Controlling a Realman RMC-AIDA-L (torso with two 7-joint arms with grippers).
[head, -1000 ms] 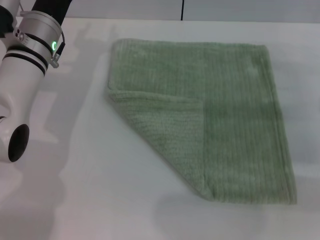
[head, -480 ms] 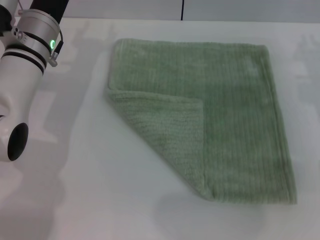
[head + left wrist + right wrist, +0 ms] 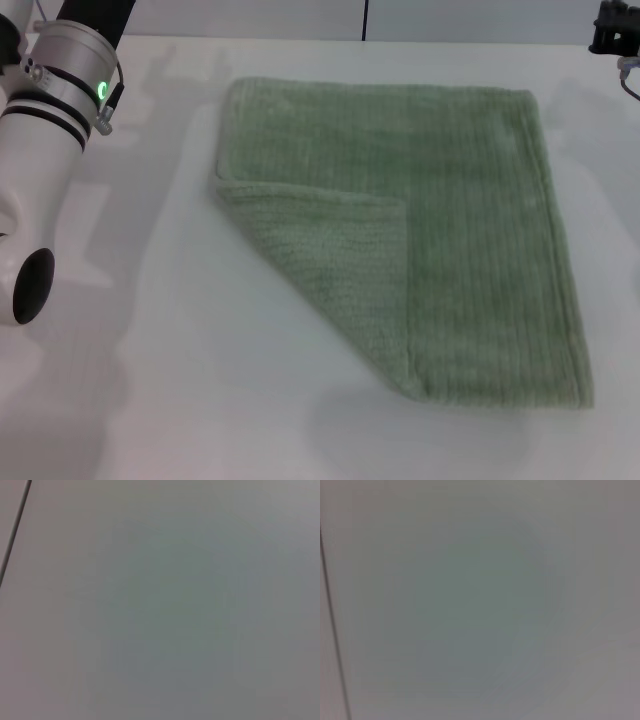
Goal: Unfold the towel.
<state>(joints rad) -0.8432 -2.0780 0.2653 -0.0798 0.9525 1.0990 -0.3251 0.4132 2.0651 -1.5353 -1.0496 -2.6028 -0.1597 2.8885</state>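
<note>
Left arm (image 3: 45,130) sits raised beside the pale sage-green terry towel (image 3: 470,230) on the white counter (image 3: 200,400), one corner folded over; can't tell either end effector's grip.

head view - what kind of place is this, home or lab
Probably a lab or test bench, not a home: a bare white table, a single towel with one corner folded over, and the robot's left arm at the side.
</note>
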